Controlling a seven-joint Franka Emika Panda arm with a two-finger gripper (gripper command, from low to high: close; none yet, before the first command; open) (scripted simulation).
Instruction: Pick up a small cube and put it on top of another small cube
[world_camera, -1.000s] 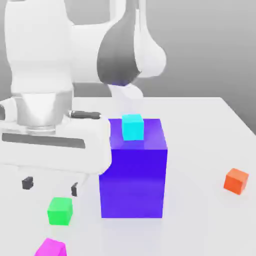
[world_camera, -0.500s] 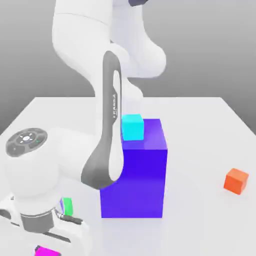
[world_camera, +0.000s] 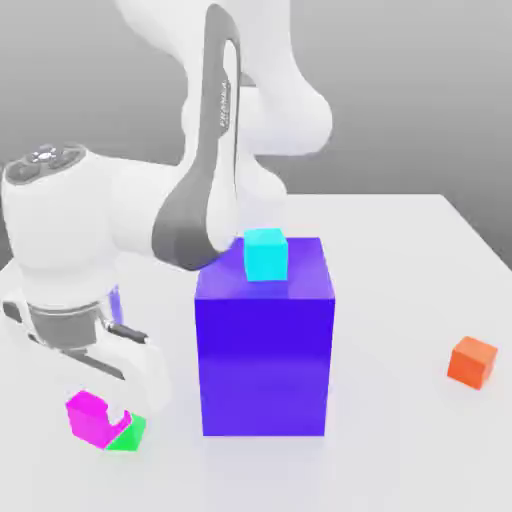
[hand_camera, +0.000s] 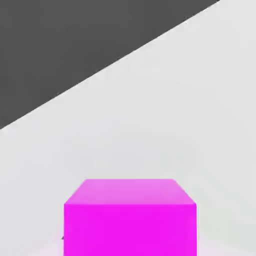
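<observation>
A robot's gripper (world_camera: 108, 412) is closed on a magenta cube (world_camera: 92, 419), carried in front of part of a green cube (world_camera: 128, 436) at the exterior view's left. Its contact with the green cube is hard to judge, since the magenta one overlaps it there. On the white surface (world_camera: 400, 300) stand a large blue block (world_camera: 265, 365), topped by a cyan cube (world_camera: 266, 254), and, well apart, an orange cube (world_camera: 472, 362). The step in hand appears to be the carry toward the stack: best kept high enough to clear the green cube's edges, squared above its top, lowered gently and released only once seated flat.
</observation>
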